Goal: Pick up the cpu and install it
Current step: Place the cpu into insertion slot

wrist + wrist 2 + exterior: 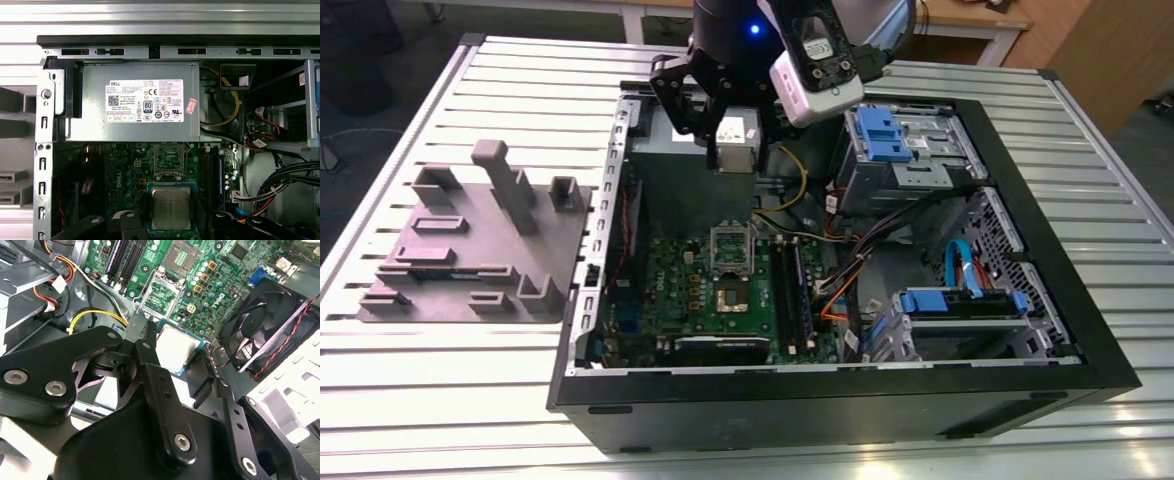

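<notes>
The cpu [175,342], a small square chip with a shiny metal top and a thin green edge, hangs clamped between my gripper's [180,354] black fingers [150,337]. In the first wrist view the cpu [171,207] sits over the green motherboard [125,175], just short of the open socket frame [169,160]. From the exterior view my gripper [735,135] hovers above the back of the open computer case, over the power supply. The bare socket [727,295] lies lower on the motherboard [667,290], with its metal frame [727,245] flipped up.
The black computer case [854,385] lies open on a slatted metal table [454,400]. A grey fixture block [474,245] stands at the exterior view's left. Inside are the power supply [140,100], blue drive brackets [887,135], loose cables [854,270] and a black fan [265,325].
</notes>
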Motion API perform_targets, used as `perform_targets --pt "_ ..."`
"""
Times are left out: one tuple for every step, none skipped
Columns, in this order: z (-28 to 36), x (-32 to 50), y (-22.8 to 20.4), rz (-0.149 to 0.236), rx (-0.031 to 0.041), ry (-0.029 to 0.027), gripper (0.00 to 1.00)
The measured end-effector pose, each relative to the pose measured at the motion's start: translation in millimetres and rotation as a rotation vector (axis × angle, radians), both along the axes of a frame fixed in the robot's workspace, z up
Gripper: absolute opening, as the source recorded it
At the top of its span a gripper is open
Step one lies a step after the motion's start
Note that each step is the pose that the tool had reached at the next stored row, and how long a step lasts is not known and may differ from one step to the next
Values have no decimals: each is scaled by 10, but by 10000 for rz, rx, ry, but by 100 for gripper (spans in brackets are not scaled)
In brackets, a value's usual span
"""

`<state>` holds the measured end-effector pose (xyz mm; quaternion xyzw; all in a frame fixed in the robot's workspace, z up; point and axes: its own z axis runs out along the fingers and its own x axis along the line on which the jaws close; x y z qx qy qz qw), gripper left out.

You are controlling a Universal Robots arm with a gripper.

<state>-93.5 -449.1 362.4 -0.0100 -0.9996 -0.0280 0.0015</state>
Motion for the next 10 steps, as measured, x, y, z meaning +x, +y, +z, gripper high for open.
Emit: perform_targets --pt "0 0 0 -1 0 0 47" --pt "0 0 0 -1 0 0 47" --pt "0 0 0 0 0 0 47" --pt "-3 -1 -2 -1 1 0 47" --pt "-9 0 -12 0 3 0 47" --pt "-21 1 -32 1 3 1 47" --pt "-37 0 -45 0 4 2 47" --pt "-53 0 -62 -5 2 2 47" --pt "-71 0 -78 -11 2 3 47" --pt "-91 0 -85 -16 5 1 47"
